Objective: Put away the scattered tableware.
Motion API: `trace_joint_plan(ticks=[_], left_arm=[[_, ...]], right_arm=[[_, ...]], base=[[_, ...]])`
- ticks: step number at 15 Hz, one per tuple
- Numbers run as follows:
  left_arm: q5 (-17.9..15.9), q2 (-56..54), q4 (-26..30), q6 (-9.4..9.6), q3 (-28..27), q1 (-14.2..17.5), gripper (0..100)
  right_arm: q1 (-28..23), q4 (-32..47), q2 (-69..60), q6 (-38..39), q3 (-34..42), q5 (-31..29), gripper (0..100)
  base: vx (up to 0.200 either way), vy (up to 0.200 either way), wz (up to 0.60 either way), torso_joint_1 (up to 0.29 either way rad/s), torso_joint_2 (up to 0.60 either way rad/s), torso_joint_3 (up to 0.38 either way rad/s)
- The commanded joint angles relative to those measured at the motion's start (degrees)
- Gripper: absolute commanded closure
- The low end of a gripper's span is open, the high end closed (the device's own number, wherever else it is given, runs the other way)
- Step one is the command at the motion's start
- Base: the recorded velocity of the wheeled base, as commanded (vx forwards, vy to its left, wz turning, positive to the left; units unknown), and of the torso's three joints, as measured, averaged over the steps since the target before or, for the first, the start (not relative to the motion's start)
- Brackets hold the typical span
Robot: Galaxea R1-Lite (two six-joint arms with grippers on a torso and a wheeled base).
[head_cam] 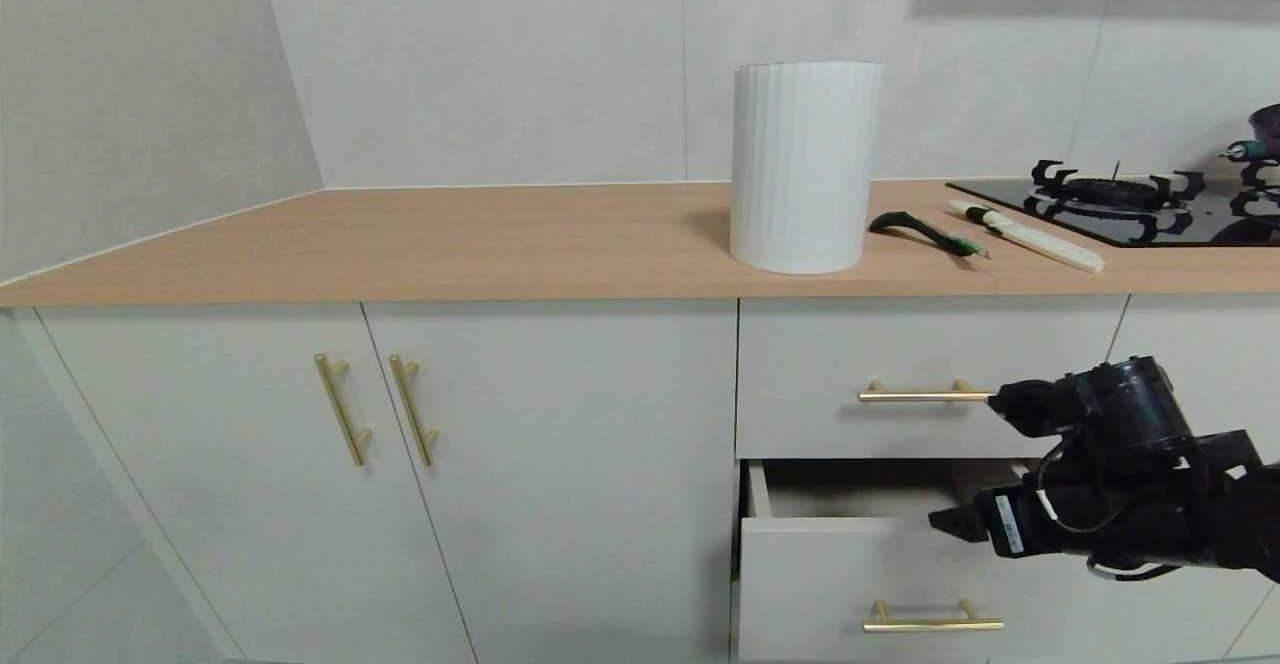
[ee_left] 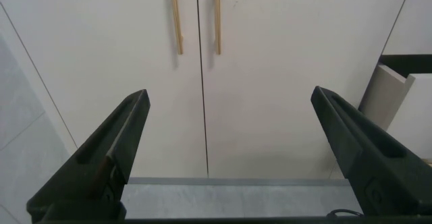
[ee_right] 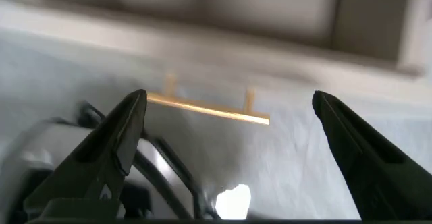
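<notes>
A pale tiled wall (head_cam: 480, 64) backs a wooden countertop (head_cam: 450, 244) that runs over white cabinets with gold bar handles. On the counter a ribbed white holder (head_cam: 805, 169) stands upright near the front edge. Just beside it, toward the gas hob (head_cam: 1190, 229), lie the two pieces of tableware: a black-handled utensil (head_cam: 920, 230) and a pale utensil (head_cam: 1035, 239). They rest flat on the wood, close together but apart, and neither touches the holder.

Below them the upper drawer (head_cam: 850, 364) is closed, while the lower drawer (head_cam: 850, 584) is pulled out, its cavity showing dark behind the front panel.

The right gripper (head_cam: 985, 464) hangs in front of these drawers with its jaws spread wide and nothing between them — one finger at the level of the upper drawer's handle (head_cam: 925, 396), the other over the open drawer. In its own wrist view the right gripper (ee_right: 229, 97) frames a gold bar handle (ee_right: 209, 108) on a white panel, clear of both fingertips.

The left gripper (ee_left: 229, 99) is likewise wide open and empty, facing the double cabinet doors (ee_left: 270, 69) — well apart from the tableware.
</notes>
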State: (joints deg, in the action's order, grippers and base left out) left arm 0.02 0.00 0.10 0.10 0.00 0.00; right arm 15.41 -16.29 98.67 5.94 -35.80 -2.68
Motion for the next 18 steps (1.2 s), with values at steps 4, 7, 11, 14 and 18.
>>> trace_joint_plan(ticks=[4,7,11,14,18], left_arm=[[-0.02,0.00,-0.01,-0.01,0.00,0.00,0],[-0.02,0.00,-0.01,-0.01,0.00,0.00,0],[-0.02,0.00,-0.01,-0.01,0.00,0.00,0],[0.06,0.00,-0.01,-0.01,0.00,0.00,0],[-0.02,0.00,-0.01,-0.01,0.00,0.00,0]], right_arm=[[1.55,-10.78,9.08,2.41,0.12,-1.01,0],[1.47,-19.31,15.85,3.47,1.44,-3.47,0],[1.55,-29.86,22.27,3.56,2.67,-5.05,0],[1.55,-30.38,22.97,3.64,2.67,-6.20,0],[1.55,-29.68,21.21,3.29,3.81,-5.93,0]], base=[[0.000,0.000,0.00,0.000,0.00,0.000],[0.000,0.000,0.00,0.000,0.00,0.000],[0.000,0.000,0.00,0.000,0.00,0.000],[0.000,0.000,0.00,0.000,0.00,0.000],[0.000,0.000,0.00,0.000,0.00,0.000]])
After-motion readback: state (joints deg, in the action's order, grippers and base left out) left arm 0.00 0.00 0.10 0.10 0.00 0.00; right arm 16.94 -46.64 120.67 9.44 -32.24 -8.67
